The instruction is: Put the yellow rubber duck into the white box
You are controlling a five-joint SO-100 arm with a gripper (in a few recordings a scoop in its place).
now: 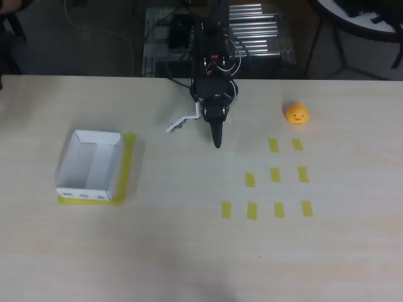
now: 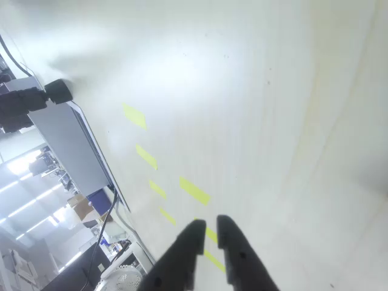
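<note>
The yellow rubber duck [image 1: 296, 114] sits on the table at the upper right in the overhead view, its red-orange face mark showing. The white box [image 1: 91, 165] stands at the left on a yellow tape patch, with small blue marks on its near wall. My black gripper [image 1: 217, 142] hangs over the middle of the table near the far edge, between the two and apart from both, tips pointing toward the front. In the wrist view the two black fingers [image 2: 209, 233] stand nearly together with nothing between them.
Several flat yellow tape rectangles [image 1: 275, 175] lie in rows right of centre, below the duck. A small white plate [image 1: 182, 121] juts from the arm toward the left of the overhead view. The table's far edge [image 1: 94, 76] runs behind the arm base, with equipment beyond it.
</note>
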